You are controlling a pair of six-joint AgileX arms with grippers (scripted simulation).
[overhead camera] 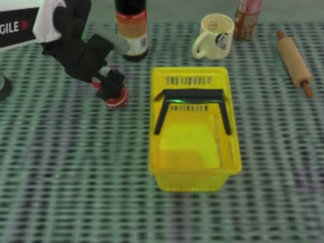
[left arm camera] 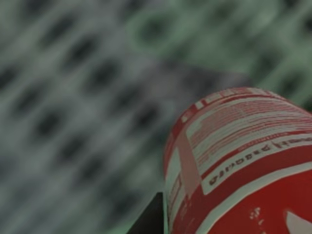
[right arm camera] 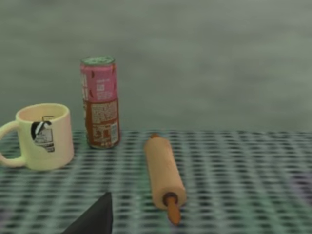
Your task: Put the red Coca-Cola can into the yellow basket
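The red Coca-Cola can (overhead camera: pixel 117 97) stands left of the yellow basket (overhead camera: pixel 195 174), just in front of a dark bottle. My left gripper (overhead camera: pixel 112 87) reaches down from the back left and is shut on the can. The lower right of the left wrist view is filled by the can (left arm camera: pixel 243 161) with its white print, and one dark fingertip (left arm camera: pixel 151 222) lies against its side. The basket sits at the table's middle with its black handles folded across the inside and nothing in it. My right arm is outside the top view, and its wrist camera looks over the back right of the table.
Behind the can stands a tall dark bottle (overhead camera: pixel 131 30) with an orange label. A cream mug (overhead camera: pixel 215 35), a pink can (overhead camera: pixel 246 17) and a wooden rolling pin (overhead camera: pixel 293 61) lie along the back right. The white part of my left arm is at the back left.
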